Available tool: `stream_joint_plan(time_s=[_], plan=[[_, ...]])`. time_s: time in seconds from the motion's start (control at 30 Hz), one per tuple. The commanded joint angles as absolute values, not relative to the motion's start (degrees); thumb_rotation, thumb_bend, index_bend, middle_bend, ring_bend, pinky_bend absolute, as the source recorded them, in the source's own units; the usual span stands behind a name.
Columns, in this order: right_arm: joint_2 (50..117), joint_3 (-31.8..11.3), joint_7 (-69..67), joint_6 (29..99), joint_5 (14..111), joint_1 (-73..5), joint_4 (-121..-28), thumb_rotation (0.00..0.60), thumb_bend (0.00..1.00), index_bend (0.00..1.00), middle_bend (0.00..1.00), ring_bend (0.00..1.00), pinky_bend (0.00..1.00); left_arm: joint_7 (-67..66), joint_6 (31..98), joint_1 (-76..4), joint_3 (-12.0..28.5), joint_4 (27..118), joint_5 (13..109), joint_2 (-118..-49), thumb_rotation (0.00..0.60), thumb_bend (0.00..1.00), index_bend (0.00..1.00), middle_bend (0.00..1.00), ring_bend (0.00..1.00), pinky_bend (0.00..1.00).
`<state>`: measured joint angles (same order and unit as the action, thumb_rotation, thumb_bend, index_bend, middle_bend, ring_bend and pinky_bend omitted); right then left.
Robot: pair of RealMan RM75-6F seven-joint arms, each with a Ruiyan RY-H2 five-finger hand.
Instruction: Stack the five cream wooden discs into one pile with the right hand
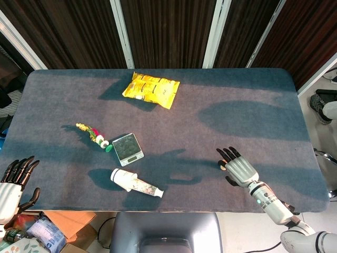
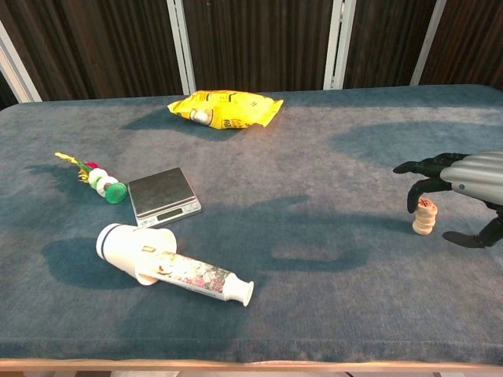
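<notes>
Left hand (image 1: 11, 184): at the near left corner, off the table's edge, fingers apart and holding nothing; well apart from the discs, and the task does not call on it.
Right hand (image 2: 464, 188): over the near right part of the table (image 2: 330, 314), palm down, fingers spread wide and nothing in them; thumb hangs low on the right side.
Pile of discs (image 2: 424, 216): stands upright on the table, axis vertical, the top disc showing a red mark; it looks like about five discs, though the chest view is too small to count surely.
Hand to pile: the pile sits just under the fingertips (image 2: 412, 206), toward the robot's left of the palm; whether a fingertip touches the top disc I cannot tell. In the head view the hand covers the pile.
Judgement: stack seems built; the coming move turns on drawing the hand up or rightward, away from the pile, without sweeping a finger across it.
Farther off: scale (image 1: 128, 148), tube (image 1: 136, 183), yellow bag (image 1: 151, 88), all well apart to the left.
</notes>
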<state>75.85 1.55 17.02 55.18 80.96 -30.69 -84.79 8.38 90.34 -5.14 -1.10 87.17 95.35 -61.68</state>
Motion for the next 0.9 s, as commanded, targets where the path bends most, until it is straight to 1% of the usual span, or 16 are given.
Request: stream_joint_plan(time_s=[0.03,0.5,0.77,0.9], plan=[[75.8,1.6,17.0,55.3,81.0,-30.6,-84.7,0.6,0.5,0.44,0.01,0.0,0.0,8.3,90.3,-5.1,-1.1,87.2,95.4,-61.7,0.6,0.5,0.0,0.0,0.0,0.0],[75.2,1.6,17.0,55.4,80.9,-30.0,-84.9,0.6,0.5,0.44,0.01,0.0,0.0,8.2,90.2,-5.2,-1.1,87.3,95.3,-61.7,0.6,0.5,0.0,0.0,0.0,0.0],[75.6,0.9,14.9,57.6,82.2,-29.4,-83.9,0.6,0.5,0.4,0.01,0.0,0.0,8.3,90.2,-5.1,-1.1,87.3,95.3,-61.6,0.6,0.5,0.0,0.0,0.0,0.0],[76.1,-0.2,14.0,56.9,81.0,-29.8,-83.2,0.6,0.5,0.38,0.01,0.0,0.0,8.3,90.2,-5.2,-1.1,87.3,95.3,-61.6,0.6,0.5,0.0,0.0,0.0,0.0]])
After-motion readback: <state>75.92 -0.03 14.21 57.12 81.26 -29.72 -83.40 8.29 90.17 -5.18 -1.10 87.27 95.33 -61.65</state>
